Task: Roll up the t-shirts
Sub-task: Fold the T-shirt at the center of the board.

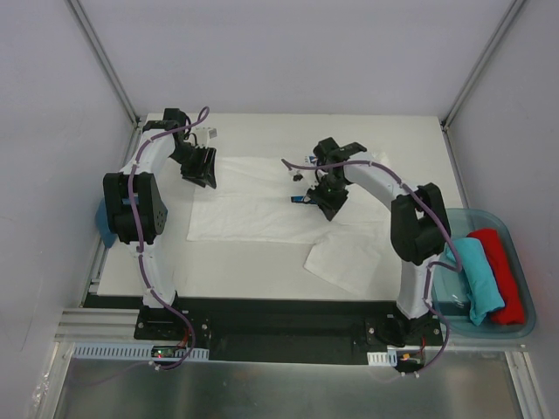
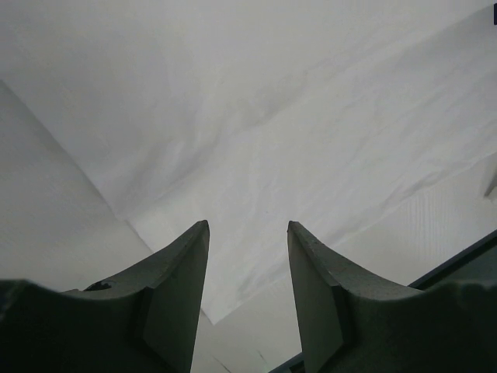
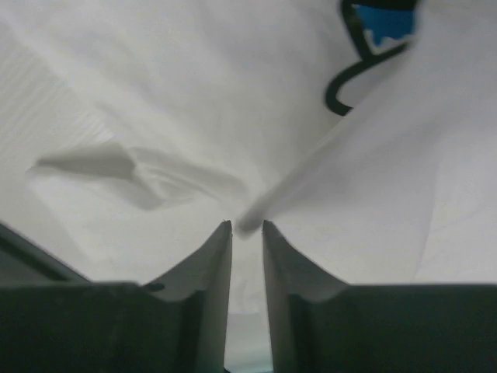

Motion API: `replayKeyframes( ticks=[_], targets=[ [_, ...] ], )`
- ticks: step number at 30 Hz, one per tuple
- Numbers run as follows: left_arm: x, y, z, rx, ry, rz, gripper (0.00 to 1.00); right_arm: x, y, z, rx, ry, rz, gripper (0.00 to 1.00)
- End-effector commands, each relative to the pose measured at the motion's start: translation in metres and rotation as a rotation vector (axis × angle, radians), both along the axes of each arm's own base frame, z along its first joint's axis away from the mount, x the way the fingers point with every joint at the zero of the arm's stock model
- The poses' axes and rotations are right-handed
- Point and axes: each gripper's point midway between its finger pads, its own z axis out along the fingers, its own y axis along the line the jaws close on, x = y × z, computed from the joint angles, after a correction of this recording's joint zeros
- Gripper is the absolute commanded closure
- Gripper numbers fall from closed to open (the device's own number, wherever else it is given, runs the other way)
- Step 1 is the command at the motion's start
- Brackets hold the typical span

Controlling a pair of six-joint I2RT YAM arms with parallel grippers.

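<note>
A white t-shirt (image 1: 253, 196) lies spread flat in the middle of the table, with one part folded out toward the front right (image 1: 349, 257). My left gripper (image 1: 199, 170) hangs over its far left edge. In the left wrist view this gripper (image 2: 248, 225) is open with only the white t-shirt (image 2: 272, 140) below it. My right gripper (image 1: 327, 202) is at the shirt's middle right. In the right wrist view it (image 3: 247, 225) is opening at a raised fold of the white t-shirt (image 3: 194, 93), near the blue printed logo (image 3: 384, 19).
A blue-grey bin (image 1: 515, 244) at the table's right edge holds a rolled teal t-shirt (image 1: 476, 279) and a red t-shirt (image 1: 502, 271). A blue cloth (image 1: 105, 225) pokes out at the left edge, mostly hidden by the left arm. White walls enclose the table.
</note>
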Motion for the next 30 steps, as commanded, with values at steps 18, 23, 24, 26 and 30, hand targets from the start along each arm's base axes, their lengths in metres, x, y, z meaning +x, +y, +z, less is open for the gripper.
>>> replayKeyframes(
  ticks=[18,23,24,26,30],
  targets=[
    [-0.031,-0.071,0.052,-0.373,0.070,-0.063,0.55,0.022,-0.075,0.053,0.079,0.007,-0.433,0.59],
    [-0.033,-0.128,0.085,-0.501,0.110,-0.123,0.50,0.000,-0.120,0.065,0.129,0.057,-0.638,0.59],
    [-0.030,-0.138,0.088,-0.512,0.113,-0.128,0.49,-0.004,-0.122,0.064,0.146,0.089,-0.672,0.59],
    [-0.023,-0.165,0.089,-0.524,0.153,-0.114,0.45,-0.011,-0.137,0.063,0.154,0.128,-0.737,0.60],
    [-0.029,-0.211,0.080,-0.489,0.156,-0.176,0.43,-0.034,-0.150,0.049,0.201,0.232,-0.856,0.64]
  ],
)
